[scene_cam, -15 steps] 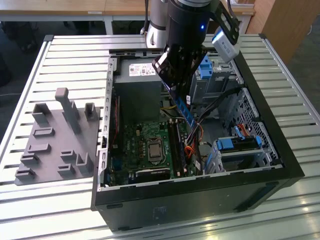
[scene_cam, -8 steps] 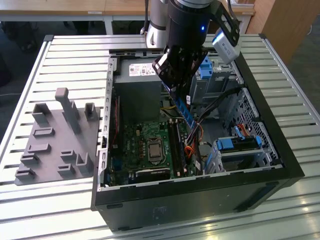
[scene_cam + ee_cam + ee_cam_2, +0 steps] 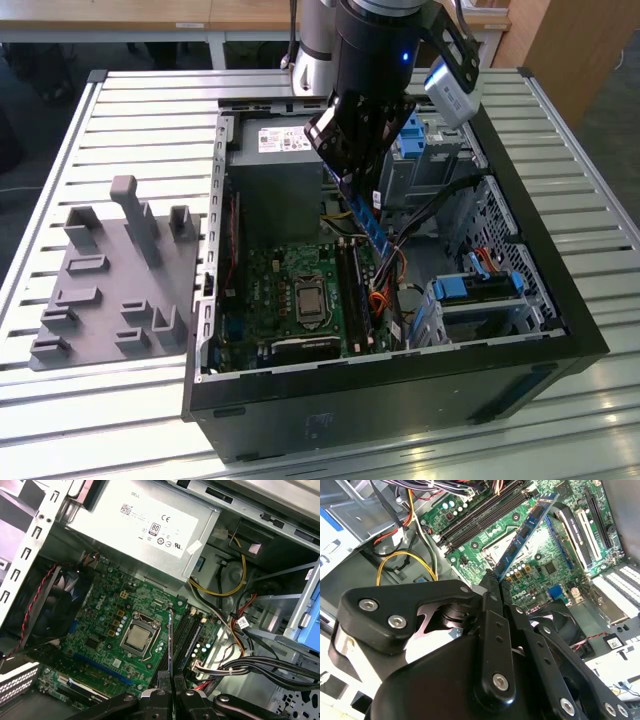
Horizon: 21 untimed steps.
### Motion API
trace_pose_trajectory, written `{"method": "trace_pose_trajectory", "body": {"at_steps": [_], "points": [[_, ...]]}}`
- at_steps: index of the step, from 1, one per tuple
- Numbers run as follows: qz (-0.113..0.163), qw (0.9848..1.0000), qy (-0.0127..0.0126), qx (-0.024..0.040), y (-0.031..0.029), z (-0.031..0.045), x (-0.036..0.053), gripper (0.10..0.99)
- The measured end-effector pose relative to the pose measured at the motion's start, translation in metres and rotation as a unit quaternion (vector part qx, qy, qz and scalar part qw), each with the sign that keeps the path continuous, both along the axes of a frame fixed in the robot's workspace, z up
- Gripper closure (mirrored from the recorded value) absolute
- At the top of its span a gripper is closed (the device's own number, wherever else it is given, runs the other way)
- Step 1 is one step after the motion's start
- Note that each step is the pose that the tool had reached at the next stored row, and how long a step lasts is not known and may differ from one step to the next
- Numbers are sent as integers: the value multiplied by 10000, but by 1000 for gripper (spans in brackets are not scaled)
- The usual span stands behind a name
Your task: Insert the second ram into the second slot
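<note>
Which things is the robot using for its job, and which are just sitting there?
For the job: gripper, the second ram it grips, memory slots.
Just sitting: grey holder tray, power supply, fan, blue drive clips.

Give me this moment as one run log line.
gripper: shut on second ram | second ram: held above motherboard, not in a slot | computer case: side open

We see an open black computer case [image 3: 400, 410] on a slatted metal tabletop [image 3: 130, 110], with a grey moulded fixture [image 3: 110, 290] beside it on the exterior view's left. Inside sit a green motherboard [image 3: 100, 630], its bare processor [image 3: 137, 637], a power supply [image 3: 140, 525], a black fan [image 3: 52, 602] and bright-blue drive-bay clips [image 3: 478, 288].
</note>
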<state>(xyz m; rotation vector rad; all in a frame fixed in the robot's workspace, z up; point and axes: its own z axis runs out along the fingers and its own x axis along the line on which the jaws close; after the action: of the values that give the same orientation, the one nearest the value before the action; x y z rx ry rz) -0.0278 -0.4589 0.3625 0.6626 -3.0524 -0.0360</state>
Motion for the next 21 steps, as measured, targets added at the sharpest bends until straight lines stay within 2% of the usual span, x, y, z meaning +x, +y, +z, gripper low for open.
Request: {"method": "trace_pose_trajectory", "body": {"at_steps": [21], "points": [[-116, 9999, 0, -3, 0, -1, 0, 949]]}}
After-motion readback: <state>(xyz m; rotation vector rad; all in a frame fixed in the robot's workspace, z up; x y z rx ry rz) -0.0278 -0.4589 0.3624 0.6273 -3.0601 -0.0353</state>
